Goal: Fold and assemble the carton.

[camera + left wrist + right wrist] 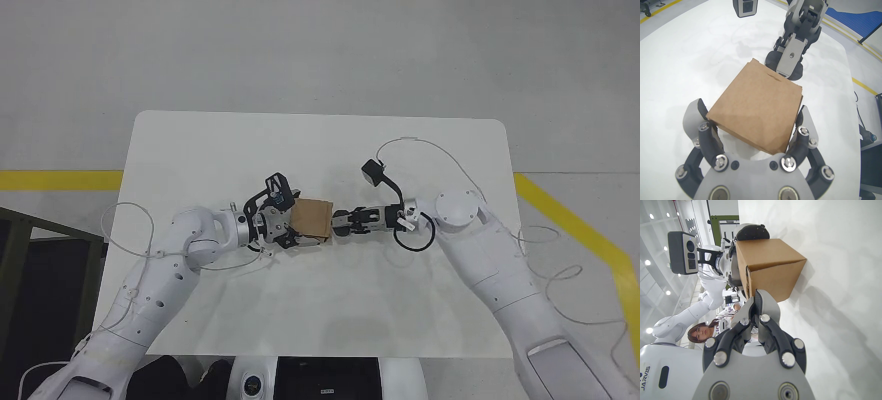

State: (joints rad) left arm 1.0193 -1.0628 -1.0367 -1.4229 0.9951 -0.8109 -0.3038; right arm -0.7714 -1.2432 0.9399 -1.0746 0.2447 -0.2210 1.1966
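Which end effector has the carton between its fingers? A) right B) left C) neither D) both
B: the left end effector has the carton between its two fingers, while the right end effector is shut, with its tips at the carton's opposite end.

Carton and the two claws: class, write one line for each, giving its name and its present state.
carton, folded up into a box shape, resting on the table.
left claw, open around the carton, one finger on each side.
right claw, shut, tips at the carton's end face.
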